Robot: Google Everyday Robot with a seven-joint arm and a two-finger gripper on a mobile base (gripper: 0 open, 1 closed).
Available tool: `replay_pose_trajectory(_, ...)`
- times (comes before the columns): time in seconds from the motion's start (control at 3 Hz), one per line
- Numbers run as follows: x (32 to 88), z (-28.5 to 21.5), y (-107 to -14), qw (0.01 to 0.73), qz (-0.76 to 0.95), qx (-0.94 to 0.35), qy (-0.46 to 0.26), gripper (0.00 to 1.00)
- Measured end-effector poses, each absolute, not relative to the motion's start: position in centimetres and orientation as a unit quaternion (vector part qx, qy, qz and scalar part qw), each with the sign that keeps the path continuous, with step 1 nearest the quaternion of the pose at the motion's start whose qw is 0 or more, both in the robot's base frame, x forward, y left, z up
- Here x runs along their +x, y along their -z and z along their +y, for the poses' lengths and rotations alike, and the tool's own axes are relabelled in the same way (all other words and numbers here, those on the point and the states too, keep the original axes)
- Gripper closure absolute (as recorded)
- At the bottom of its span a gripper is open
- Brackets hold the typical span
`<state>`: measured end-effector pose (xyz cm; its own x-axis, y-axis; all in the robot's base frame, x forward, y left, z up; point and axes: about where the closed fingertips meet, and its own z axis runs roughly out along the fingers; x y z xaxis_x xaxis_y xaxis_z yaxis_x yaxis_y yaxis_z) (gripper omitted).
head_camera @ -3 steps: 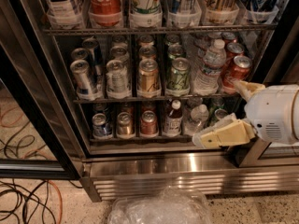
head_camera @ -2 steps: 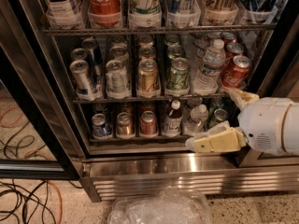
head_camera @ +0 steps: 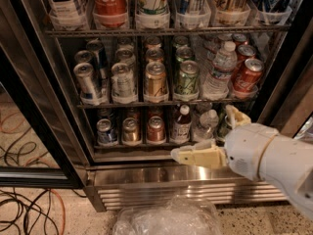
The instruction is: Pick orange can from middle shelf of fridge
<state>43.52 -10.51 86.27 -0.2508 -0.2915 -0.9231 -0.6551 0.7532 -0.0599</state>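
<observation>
Black-framed fridge (head_camera: pixel 146 176) fills the view, its racks packed with drinks above a steel base. Middle shelf (head_camera: pixel 93 105) carries lanes of cans and a water bottle. Gripper (head_camera: pixel 201 131) sits low on the right, in front of the bottom rack, cream fingers (head_camera: pixel 198 155) spread wide and holding nothing. And there's the orange can (head_camera: pixel 155 80), upright at the front of its lane, above the gripper, with a silver can (head_camera: pixel 123 82) on one side and a green can (head_camera: pixel 187 77) on the other.
</observation>
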Motion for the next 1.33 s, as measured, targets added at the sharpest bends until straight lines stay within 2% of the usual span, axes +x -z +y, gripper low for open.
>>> replay_pose_trajectory(0.33, 45.24, -9.50, -83.55, 0.558, 0.771, -0.263, -0.159, 0.00)
replay_pose_trajectory(1.0, 45.29, -9.30, -83.20, 0.553, 0.776, -0.262, -0.151, 0.00)
replay_pose_trajectory(1.33, 45.98, -9.47, -82.82, 0.565, 0.775, -0.226, -0.170, 0.00)
